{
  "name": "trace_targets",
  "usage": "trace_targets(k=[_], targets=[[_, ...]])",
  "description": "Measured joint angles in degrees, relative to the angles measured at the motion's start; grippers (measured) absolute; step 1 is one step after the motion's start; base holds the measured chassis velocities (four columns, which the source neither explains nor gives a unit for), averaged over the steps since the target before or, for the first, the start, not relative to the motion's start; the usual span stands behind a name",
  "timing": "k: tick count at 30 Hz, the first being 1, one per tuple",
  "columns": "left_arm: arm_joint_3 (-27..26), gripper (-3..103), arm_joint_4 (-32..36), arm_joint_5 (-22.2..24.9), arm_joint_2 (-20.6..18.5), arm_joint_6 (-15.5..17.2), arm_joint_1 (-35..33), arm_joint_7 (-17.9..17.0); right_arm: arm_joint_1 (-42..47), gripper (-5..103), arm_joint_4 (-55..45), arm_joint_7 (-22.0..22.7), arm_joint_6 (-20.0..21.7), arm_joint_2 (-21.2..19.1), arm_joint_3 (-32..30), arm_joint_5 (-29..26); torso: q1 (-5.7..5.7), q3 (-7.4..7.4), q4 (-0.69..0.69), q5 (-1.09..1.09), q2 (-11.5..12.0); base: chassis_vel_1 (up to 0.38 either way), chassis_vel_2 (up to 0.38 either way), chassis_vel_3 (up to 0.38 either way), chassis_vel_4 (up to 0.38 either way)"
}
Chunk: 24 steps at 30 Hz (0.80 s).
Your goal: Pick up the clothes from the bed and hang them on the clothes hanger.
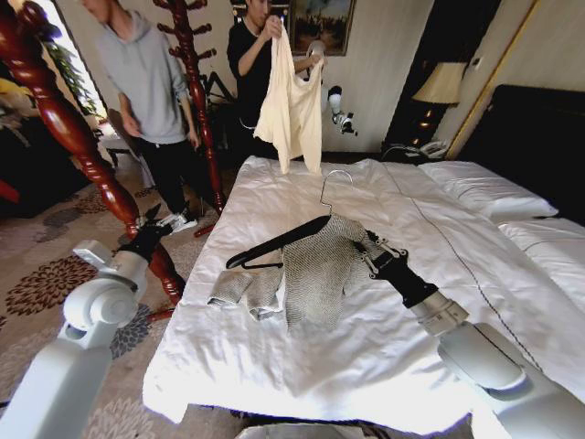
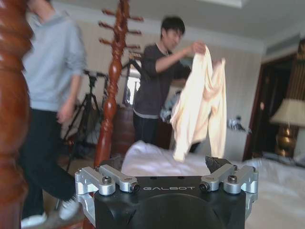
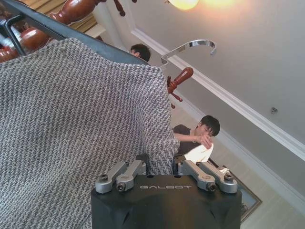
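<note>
- Your right gripper, jaws clenched on the grey knit jacket, holds it half-draped over the black hanger above the bed.
- Your left gripper moves with jaws released at the bed's left; the unsupported hanger could tip and shed the jacket.

Room fairly bright, daylight from a window far left, blown out. The bed duvet reads bright white with soft crease shadows. A lit lamp glows warm far right against dark walls. Head view bends at the edges, fisheye. Left wrist view soft, both people motion-blurred. Right wrist view has ceiling light glare.
</note>
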<state>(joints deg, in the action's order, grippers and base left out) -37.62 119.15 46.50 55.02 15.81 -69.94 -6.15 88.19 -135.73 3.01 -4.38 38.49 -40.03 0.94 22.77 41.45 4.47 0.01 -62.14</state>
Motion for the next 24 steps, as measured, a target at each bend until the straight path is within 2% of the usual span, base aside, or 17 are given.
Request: trace_targets(k=[5, 6, 10, 11, 14, 21, 24], targets=[[9.3, 100, 0.7, -3.6, 3.8, 0.6, -3.5, 4.0, -0.1, 23, -0.5, 0.2, 0.1, 0.0, 0.1, -0.8, 0.0, 0.0, 0.01, 0.02, 0.0, 0.0, 0.0, 0.0, 0.0], [9.3, 100, 0.7, -3.6, 3.8, 0.6, -3.5, 4.0, -0.1, 23, -0.5, 0.2, 0.1, 0.0, 0.1, -0.8, 0.0, 0.0, 0.01, 0.02, 0.0, 0.0, 0.0, 0.0, 0.0], [15.5, 100, -0.4, -9.1, 5.2, 0.4, -4.7, 7.7, -1.1, 23, 0.0, 0.2, 0.0, 0.7, 0.8, -1.4, 0.0, 0.0, 0.0, 0.01, 0.0, 0.0, 0.0, 0.0, 0.0], [15.5, 100, -0.4, -9.1, 5.2, 0.4, -4.7, 7.7, -1.1, 23, 0.0, 0.2, 0.0, 0.7, 0.8, -1.4, 0.0, 0.0, 0.0, 0.01, 0.0, 0.0, 0.0, 0.0, 0.0], [18.4, 100, -1.9, -14.8, 5.3, -0.4, -5.4, 10.2, -1.6, 23, 0.6, 0.2, -0.2, 1.0, 1.2, -1.6, 0.0, 0.0, -0.01, 0.01, 0.0, 0.0, 0.0, 0.0, 0.0], [21.9, 100, -2.8, -17.5, 5.2, -0.8, -4.7, 11.6, -2.0, 23, 1.2, 0.2, -0.8, 1.5, 1.7, -1.6, 0.0, -0.01, 0.01, 0.01, 0.0, 0.0, 0.0, 0.0, 0.0], [23.3, 100, -4.5, -21.2, 5.1, -1.1, -3.9, 11.9, -2.1, 23, 1.1, 0.1, -0.9, 1.9, 2.0, -1.6, 0.0, -0.01, 0.0, 0.0, 0.0, 0.0, 0.0, 0.0, 0.0]])
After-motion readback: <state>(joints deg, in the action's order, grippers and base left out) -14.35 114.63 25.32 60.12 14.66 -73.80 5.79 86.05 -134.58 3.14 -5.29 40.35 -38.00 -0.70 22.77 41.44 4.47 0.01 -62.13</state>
